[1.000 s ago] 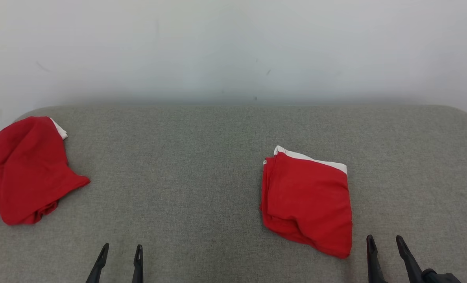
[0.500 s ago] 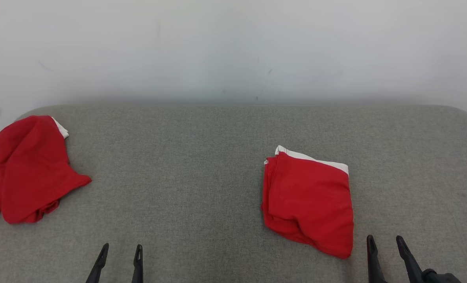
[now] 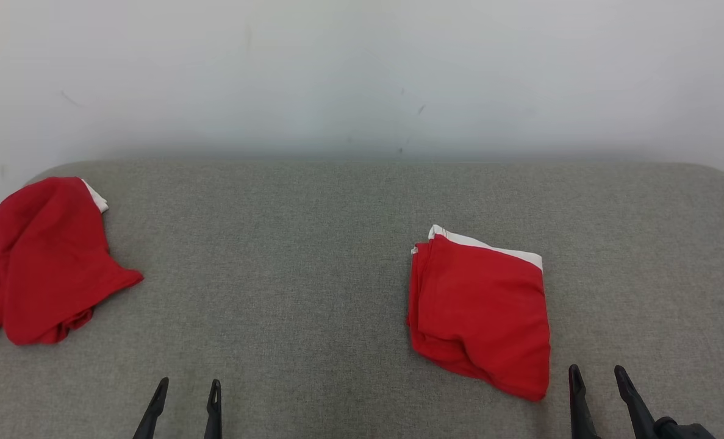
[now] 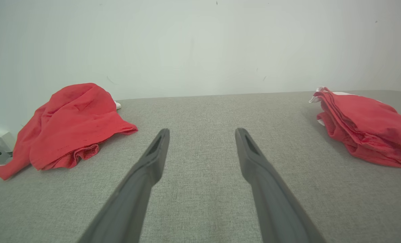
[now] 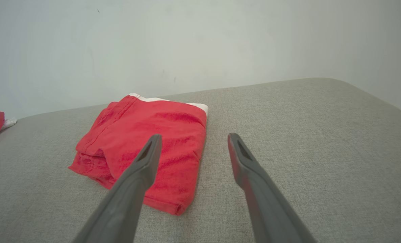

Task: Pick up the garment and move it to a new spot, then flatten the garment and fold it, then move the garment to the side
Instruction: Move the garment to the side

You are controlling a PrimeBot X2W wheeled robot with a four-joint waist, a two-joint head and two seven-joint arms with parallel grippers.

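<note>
**Two red garments on the grey pad, both claws wide and empty**

Biggest thing going is the pale wall [image 3: 362, 73] across the back, plain apart from a few faint scuffs. Below it is the grey fabric-covered surface [image 3: 288, 256] with rounded far corners, and everything else sits on that.

Far left is the crumpled red garment [image 3: 44, 262], a loose heap right at the pad's left edge, with part of it running out of the head view on that side. A bit of white trim [image 3: 96, 195] pokes out at its far end.

Right of centre is the folded red garment [image 3: 480, 317], a fairly tidy rectangle with stacked layers showing along its left side and a white strip [image 3: 490, 247] along its far edge. It lies flat and well apart from the crumpled one, with bare grey between them.

The left gripper [image 3: 189, 382] is at the bottom of the head view over bare fabric, between the two garments. Its jaws are spread wide with nothing in them.

The right gripper [image 3: 596, 368] sits near the folded garment's near right corner, not touching it as far as I can see. It's also spread wide and holding nothing.
</note>
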